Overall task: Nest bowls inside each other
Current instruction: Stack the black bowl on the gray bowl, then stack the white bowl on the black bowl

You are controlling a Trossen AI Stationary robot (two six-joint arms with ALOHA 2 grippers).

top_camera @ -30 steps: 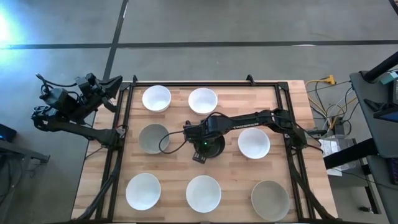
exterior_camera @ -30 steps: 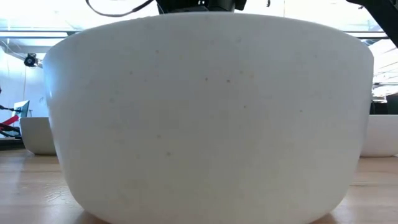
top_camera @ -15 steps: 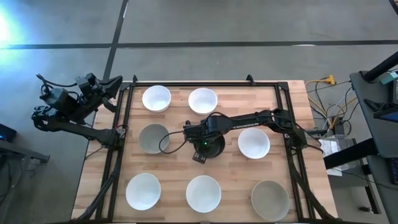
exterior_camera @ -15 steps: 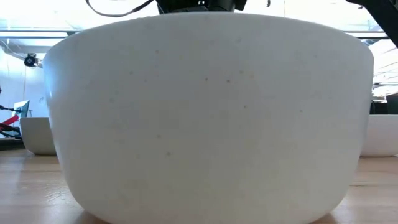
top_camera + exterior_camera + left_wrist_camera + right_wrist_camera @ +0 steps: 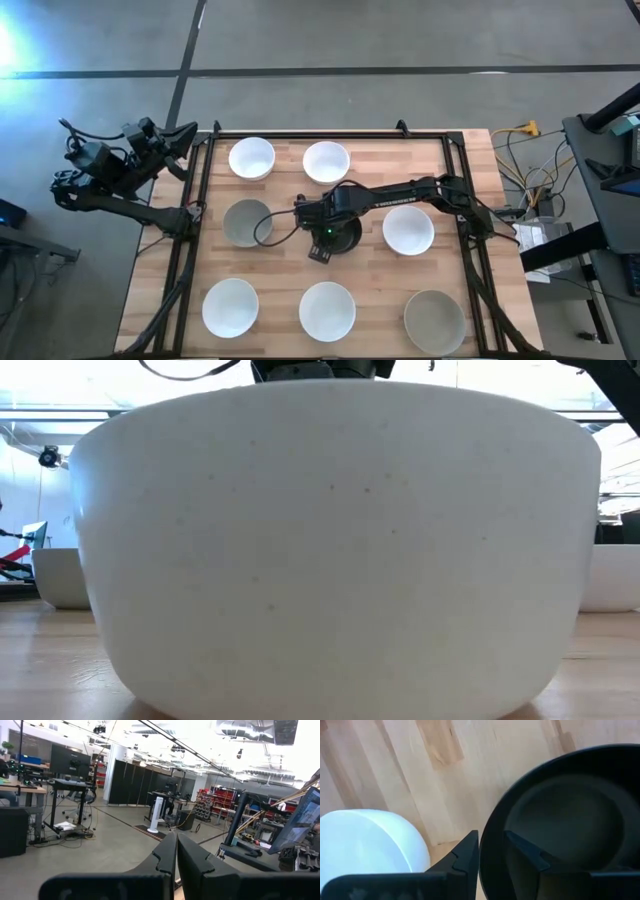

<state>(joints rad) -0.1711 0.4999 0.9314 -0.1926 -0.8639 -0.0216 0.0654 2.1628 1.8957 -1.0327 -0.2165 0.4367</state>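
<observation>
black bowl (image 5: 570,815) upright mid-table, right jaws straddling its rim, left jaws closed off-table

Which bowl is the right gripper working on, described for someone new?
On the wooden table, find the middle of the three-by-three grid. The black bowl sits there beneath the right gripper, whose fingers straddle its rim. It is the only black one; its neighbours are white or grey.

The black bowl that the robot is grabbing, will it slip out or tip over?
It might slip a little: the black bowl looks smooth, and the right gripper pinches only its thin rim, one finger inside, one outside. Lifted by one edge, it would probably hang tilted. It looks stiff, so it likely won't bend.
</observation>
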